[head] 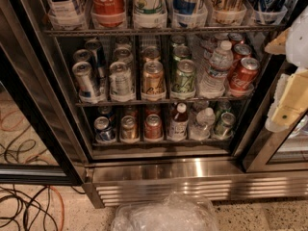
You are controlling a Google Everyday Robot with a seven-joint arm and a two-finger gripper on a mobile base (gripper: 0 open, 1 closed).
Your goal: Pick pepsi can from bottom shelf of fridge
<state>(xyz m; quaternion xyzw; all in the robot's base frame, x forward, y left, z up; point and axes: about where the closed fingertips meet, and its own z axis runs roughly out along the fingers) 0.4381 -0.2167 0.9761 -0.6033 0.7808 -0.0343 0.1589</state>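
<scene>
The fridge (192,177) stands open in front of me, with wire shelves and a shiny steel slatted base. The bottom shelf (163,141) holds a row of drinks in clear lanes. The pepsi can (103,129), dark blue with a silver top, stands upright at the front of the leftmost lane. To its right stand a copper-brown can (129,128) and a red can (153,126). My gripper (285,81), cream-coloured, is at the right edge of the view. It is outside the fridge, level with the middle shelf, far right of the pepsi can and above it.
The bottom shelf also holds a small bottle (178,122), a water bottle (202,124) and a green can (224,124). The middle shelf (159,100) holds taller cans. The black-framed door (38,129) hangs open at the left. Cables (29,206) lie on the floor. A clear plastic bag (166,215) lies below.
</scene>
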